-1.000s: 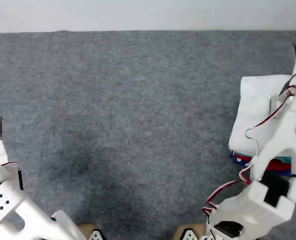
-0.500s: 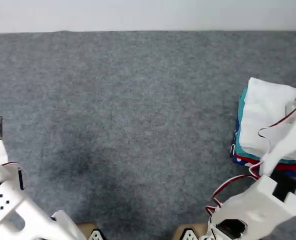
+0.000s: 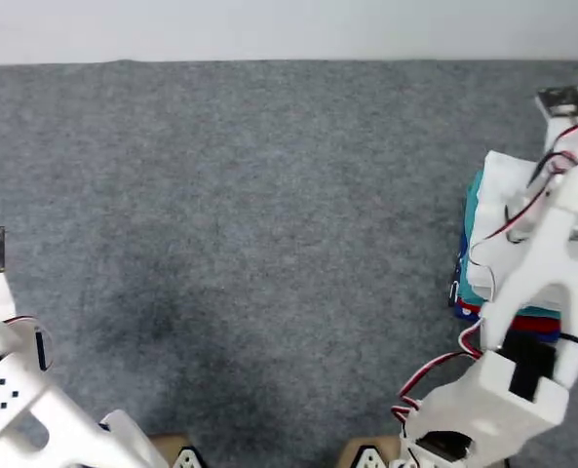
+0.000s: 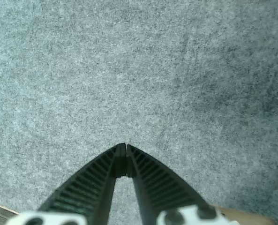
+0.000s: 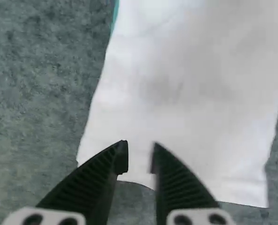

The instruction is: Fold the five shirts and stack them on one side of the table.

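Shirt stack (image 3: pixel 498 190), far right edge of the worktop (image 3: pixel 269 195), white shirt (image 5: pixel 185 84) on top. Now left to right.

Left side: left end effector (image 4: pixel 125 152) pinched together tip to tip, gripping nothing, hanging over bare grey worktop. Well apart from the stack, basically the whole worktop between them.

Right side: teal, red and blue layers peeking out under the white one, on the side facing the middle. Can't count the layers for sure with the arm in the way. Right end effector (image 5: pixel 139 157) directly above the pile, tips a little apart with nothing between them, right at the white shirt's edge where the cloth meets the worktop. Long side of the stack running away from the arm bases, roughly in line with the right arm.

So, best guess: any last press or straightening looks like a right-arm job, pretty much straight down. No point involving the left.
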Motion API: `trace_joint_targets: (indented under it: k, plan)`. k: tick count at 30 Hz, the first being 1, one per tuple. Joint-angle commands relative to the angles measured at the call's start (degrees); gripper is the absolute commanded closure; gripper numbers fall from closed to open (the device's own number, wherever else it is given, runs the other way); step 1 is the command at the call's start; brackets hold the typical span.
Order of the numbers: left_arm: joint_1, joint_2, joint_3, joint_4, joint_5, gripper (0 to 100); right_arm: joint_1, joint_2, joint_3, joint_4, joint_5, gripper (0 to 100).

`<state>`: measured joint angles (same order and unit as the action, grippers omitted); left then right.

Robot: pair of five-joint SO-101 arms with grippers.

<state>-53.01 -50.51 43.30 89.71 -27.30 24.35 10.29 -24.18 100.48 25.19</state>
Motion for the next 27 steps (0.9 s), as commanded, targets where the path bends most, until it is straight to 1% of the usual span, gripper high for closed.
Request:
trace_joint_targets:
  k: [1,4,8,11,13,16,20,24,27]
  plan:
    - [0.4,-0.9,-0.2,0.6,-0.7,99,-2.1,4.7,-3.1,2.2,-7.3,93.1]
    - [0.4,-0.9,-0.2,0.6,-0.7,99,-4.0,10.8,-3.1,2.2,-7.6,99.2]
    - [0.4,-0.9,-0.2,0.6,-0.7,99,-4.9,16.0,-3.1,2.3,-7.7,99.0]
    - [0.4,-0.9,-0.2,0.6,-0.7,99,-4.8,14.9,-3.3,2.3,-7.4,99.0]
    - [0.4,-0.9,-0.2,0.4,-0.7,99,-4.0,11.2,-3.4,2.3,-7.3,99.0]
    - [0.4,-0.9,-0.3,0.4,-1.2,99,-1.1,3.8,-3.4,2.2,-4.8,99.0]
    - [0.4,-1.0,-0.3,1.1,-2.6,99,4.2,-1.0,-3.3,2.2,3.2,99.0]
    - [0.4,-1.0,-0.2,1.8,-2.6,99,11.0,0.8,-3.1,1.5,8.7,99.0]
    - [0.4,-1.0,-0.2,1.8,-2.6,99,15.1,6.6,-3.1,-1.4,10.4,99.0]
